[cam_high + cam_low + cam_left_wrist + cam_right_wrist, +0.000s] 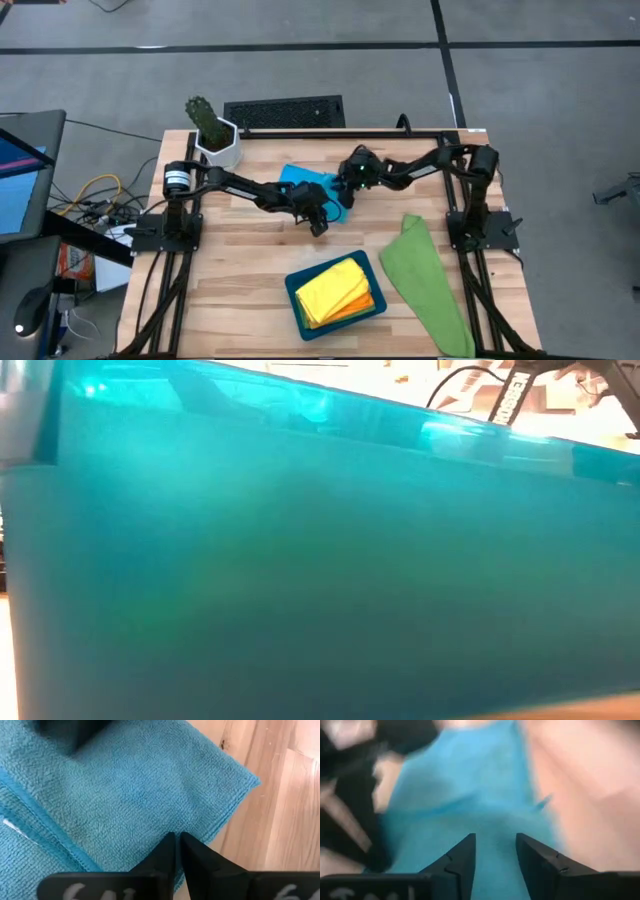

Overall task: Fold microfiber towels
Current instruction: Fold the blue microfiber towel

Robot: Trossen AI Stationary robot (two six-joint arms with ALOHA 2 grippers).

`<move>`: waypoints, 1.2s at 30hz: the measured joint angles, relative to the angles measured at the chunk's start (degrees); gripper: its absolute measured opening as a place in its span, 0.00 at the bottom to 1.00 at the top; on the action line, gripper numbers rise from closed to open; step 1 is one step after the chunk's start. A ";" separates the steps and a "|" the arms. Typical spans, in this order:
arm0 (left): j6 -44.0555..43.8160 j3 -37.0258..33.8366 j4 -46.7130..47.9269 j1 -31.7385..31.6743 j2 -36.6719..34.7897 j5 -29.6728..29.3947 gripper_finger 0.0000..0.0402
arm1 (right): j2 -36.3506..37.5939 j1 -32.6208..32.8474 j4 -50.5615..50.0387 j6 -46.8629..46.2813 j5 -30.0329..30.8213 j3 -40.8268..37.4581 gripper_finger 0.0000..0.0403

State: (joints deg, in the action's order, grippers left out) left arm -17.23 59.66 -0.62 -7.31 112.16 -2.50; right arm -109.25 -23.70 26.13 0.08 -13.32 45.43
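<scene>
Spanning the scene, the wooden table (250, 300) carried everything; a green towel (425, 280) lay spread near its right edge; a teal tray (292, 290) at the front held a folded yellow towel (332, 285) over an orange towel (362, 305); mid-table lay the sky-blue towel (125, 790), beneath both arms; the left gripper (177, 845) was closed, its tips pinching that cloth near an edge; the right gripper (495, 847) hovered above it, jaws apart, holding nothing
</scene>
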 joint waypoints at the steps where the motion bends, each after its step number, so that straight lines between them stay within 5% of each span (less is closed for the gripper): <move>1: 0.00 -0.04 -0.09 0.04 0.02 -0.15 0.05 | 0.66 -0.30 0.75 0.41 0.22 0.19 0.41; 20: -1.49 -0.08 -0.72 0.11 0.22 0.60 0.05 | -7.48 1.75 12.15 1.09 -0.34 0.39 0.27; 30: -2.56 3.96 3.06 -0.32 0.33 2.93 0.05 | 8.47 0.05 9.15 -0.46 -1.52 -3.63 0.27; 36: -2.56 5.40 3.27 -1.74 -1.95 2.25 0.05 | 14.03 7.14 11.20 -6.26 -1.41 -14.53 0.27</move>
State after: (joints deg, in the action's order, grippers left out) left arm -19.79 65.06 2.65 -9.05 110.21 -0.25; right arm -95.22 -16.56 37.33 -6.19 -14.73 30.90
